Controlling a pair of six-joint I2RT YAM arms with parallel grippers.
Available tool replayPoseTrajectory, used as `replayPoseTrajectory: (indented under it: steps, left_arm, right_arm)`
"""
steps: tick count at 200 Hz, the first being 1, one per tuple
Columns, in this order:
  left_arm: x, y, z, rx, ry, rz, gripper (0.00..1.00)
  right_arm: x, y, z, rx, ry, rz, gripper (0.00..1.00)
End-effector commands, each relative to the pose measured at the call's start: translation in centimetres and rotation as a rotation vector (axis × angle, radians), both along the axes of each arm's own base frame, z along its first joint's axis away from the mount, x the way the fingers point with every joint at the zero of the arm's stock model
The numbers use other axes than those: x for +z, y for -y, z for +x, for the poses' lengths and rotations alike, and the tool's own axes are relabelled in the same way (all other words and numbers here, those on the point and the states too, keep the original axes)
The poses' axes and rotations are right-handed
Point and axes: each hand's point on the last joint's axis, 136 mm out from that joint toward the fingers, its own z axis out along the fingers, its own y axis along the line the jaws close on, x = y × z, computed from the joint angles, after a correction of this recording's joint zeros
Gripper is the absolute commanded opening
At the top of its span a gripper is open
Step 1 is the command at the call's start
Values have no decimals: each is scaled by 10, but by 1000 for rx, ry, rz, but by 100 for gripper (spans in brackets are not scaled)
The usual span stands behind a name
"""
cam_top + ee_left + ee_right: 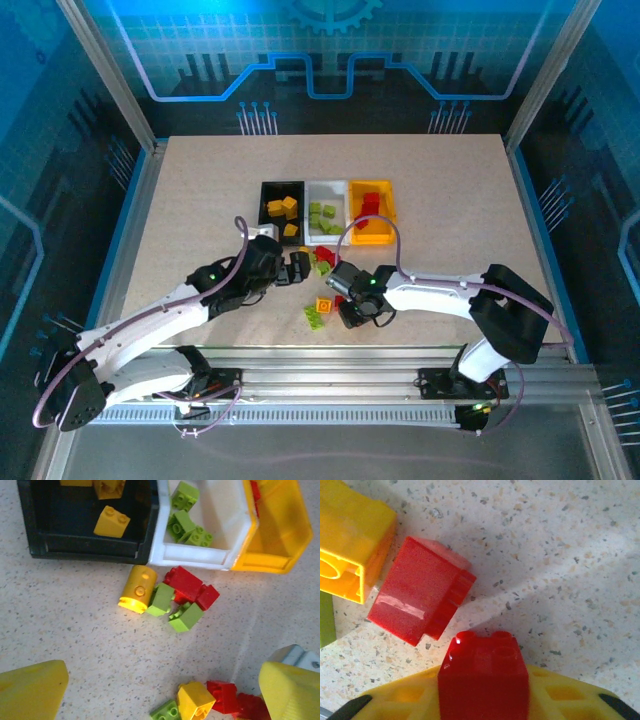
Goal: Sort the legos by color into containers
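Now the right gripper clamps a red lego low over the bench; a second red lego lies just beyond the gripper, to its left. Done well, the step calls for a straight lift clear of that neighbour, a swing to the yellow bin ahead of the gripper, where reds lie, and a low release over its middle. The right arm reaches inward, elbow bent, wrist pitched down. The left gripper hangs wide open over loose legos.
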Motion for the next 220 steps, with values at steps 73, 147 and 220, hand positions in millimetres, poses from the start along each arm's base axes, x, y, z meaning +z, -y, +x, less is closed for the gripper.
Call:
replayPoseTrajectory:
  steps: [73,147,220]
  left_arm:
    - [-18,-20,-13,50,-30,28,99]
    - [-34,-17,-22,24,-87,18,99]
    - [-43,2,-27,-80,-138,5,99]
  right_arm:
    - [121,53,124,-278,343,134,28]
    - [105,67,261,-478,371,11,32]
    - [103,68,287,-531,349,40,70]
